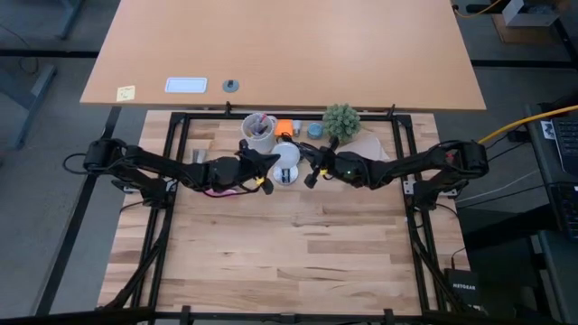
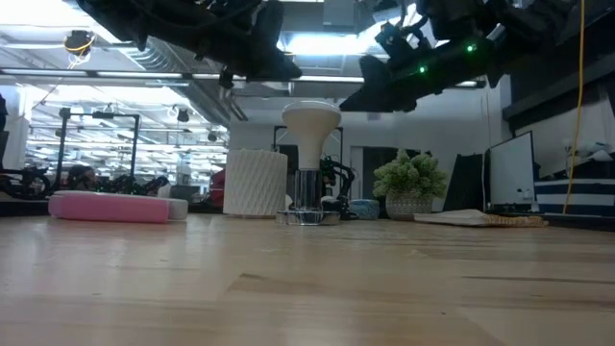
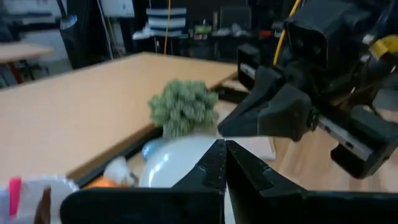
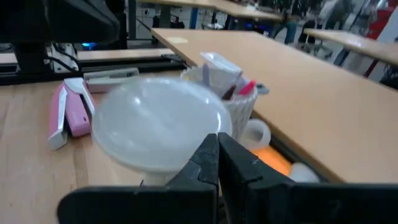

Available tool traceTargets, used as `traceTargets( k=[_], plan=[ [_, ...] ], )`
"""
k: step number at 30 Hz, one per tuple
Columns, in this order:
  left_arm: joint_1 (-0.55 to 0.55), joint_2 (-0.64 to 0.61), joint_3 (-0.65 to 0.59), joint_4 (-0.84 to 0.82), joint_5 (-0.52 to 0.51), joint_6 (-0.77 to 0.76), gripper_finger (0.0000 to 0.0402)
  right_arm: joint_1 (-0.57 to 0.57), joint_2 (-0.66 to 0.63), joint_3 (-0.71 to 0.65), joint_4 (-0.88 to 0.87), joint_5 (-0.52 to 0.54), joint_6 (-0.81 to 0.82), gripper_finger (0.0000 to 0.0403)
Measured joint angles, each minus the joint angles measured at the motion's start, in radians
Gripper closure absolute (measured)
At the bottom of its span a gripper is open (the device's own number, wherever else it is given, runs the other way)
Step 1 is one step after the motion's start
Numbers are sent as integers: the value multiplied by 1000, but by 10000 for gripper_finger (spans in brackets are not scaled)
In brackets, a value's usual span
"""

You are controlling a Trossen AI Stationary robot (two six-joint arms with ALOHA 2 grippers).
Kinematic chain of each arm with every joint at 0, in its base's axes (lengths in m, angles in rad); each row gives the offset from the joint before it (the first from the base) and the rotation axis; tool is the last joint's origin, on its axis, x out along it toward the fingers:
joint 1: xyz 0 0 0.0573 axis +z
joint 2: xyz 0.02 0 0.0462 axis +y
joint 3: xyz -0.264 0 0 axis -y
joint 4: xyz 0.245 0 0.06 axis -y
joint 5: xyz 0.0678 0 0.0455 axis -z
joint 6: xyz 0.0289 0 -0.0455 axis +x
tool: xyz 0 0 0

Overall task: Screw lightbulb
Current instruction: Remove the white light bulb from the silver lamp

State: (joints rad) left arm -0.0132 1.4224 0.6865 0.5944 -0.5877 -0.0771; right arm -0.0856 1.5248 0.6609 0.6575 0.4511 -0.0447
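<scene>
The white frosted lightbulb [image 2: 309,122] stands upright with its metal base in a silvery round fitting [image 2: 307,216] on the table, at the table's far middle [image 1: 287,164]. My left gripper [image 2: 285,69] is shut and hangs just above and to the left of the bulb; the bulb shows behind its fingers in the left wrist view [image 3: 171,160]. My right gripper [image 2: 357,99] is shut and hangs just above and to the right of the bulb, which also shows in the right wrist view [image 4: 158,127]. Neither gripper touches it.
A white ribbed cup of pens [image 1: 260,134] stands just behind the bulb. A pink stapler [image 2: 110,207] lies to the left. A small potted plant [image 1: 341,119], an orange thing [image 1: 284,127] and a flat brown sheet [image 1: 368,146] lie at the back. The near half of the table is bare wood [image 1: 289,253].
</scene>
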Motion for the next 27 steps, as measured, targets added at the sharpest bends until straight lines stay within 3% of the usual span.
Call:
traceTargets(
  k=[13, 27],
  plan=[
    [1, -25, 0, 52, -5, 59, 400, 1, -75, 0, -11, 0, -17, 400],
    [37, -26, 0, 52, -5, 82, 400, 1, -75, 0, -13, -104, -17, 400]
  ],
)
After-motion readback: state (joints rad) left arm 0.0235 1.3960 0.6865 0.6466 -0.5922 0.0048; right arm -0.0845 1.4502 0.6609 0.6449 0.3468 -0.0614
